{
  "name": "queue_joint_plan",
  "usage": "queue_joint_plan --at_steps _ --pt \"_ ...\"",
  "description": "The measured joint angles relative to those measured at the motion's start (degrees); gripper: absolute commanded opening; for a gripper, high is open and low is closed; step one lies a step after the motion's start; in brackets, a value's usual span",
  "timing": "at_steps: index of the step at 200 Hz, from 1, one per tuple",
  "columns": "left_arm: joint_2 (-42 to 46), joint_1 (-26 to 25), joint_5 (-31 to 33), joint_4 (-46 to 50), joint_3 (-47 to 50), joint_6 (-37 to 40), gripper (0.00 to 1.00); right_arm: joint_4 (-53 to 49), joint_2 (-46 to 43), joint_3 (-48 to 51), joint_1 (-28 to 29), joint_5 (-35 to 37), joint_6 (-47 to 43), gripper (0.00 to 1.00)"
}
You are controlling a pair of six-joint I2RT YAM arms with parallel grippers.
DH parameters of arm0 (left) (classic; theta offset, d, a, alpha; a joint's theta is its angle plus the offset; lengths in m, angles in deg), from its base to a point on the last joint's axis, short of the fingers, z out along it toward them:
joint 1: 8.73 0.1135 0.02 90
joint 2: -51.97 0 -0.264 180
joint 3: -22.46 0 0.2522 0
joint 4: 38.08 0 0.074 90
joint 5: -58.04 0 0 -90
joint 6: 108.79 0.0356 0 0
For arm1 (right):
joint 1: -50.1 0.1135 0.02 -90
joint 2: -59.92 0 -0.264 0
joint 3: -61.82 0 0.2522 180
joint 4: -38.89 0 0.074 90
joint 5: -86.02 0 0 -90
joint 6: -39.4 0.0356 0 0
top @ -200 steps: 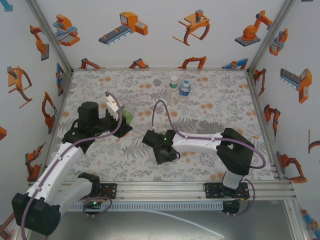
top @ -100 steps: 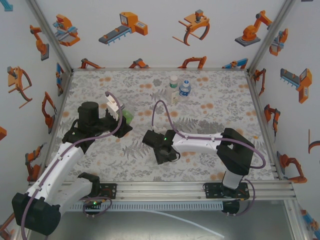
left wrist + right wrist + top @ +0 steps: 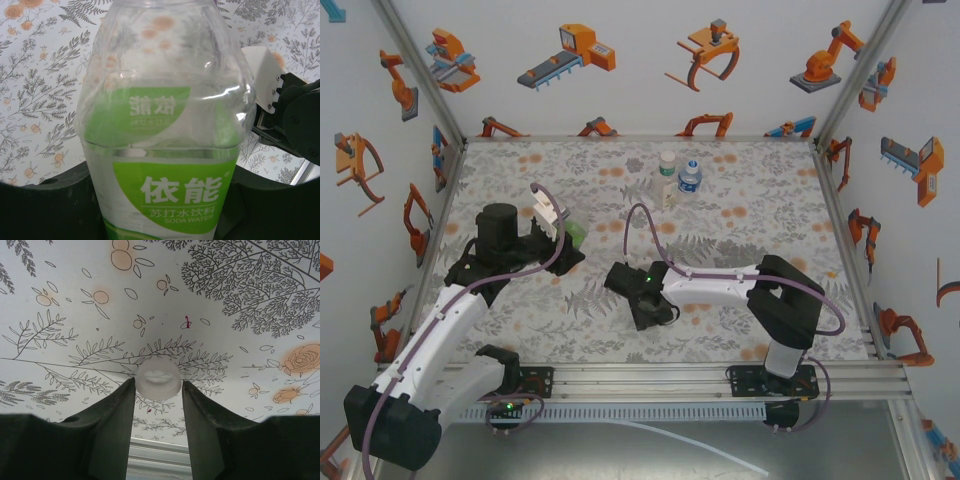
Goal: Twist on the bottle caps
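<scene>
Showing clear green-labelled bottle and frosted-white round cap.

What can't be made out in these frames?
Left wrist view: green-labelled bottle, neck cut off by the top edge, so capped or not is unknown.
Right wrist view: whitish cap between the fingers of the right gripper; contact too close to call.
Top view: blue-labelled bottle and neighbouring bottle too small to judge cap tightness.

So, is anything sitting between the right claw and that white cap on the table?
Nothing visible. The white cap lies on the table directly between the fingers of the right claw, one finger on each side, with no other object in the gap.
</scene>
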Motion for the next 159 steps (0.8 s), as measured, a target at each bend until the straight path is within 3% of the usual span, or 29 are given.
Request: queue_joint_plan --at_steps 92,159 --pt "0.0 0.0 0.0 0.2 0.0 0.0 0.03 1.8 -0.2 1.3 -1.4 -1.6 -0.4 0.39" --pt "0.0 0.0 0.0 0.3 0.0 0.0 0.03 3.7 -0.1 1.2 -10.6 -2.1 -5.9 0.38"
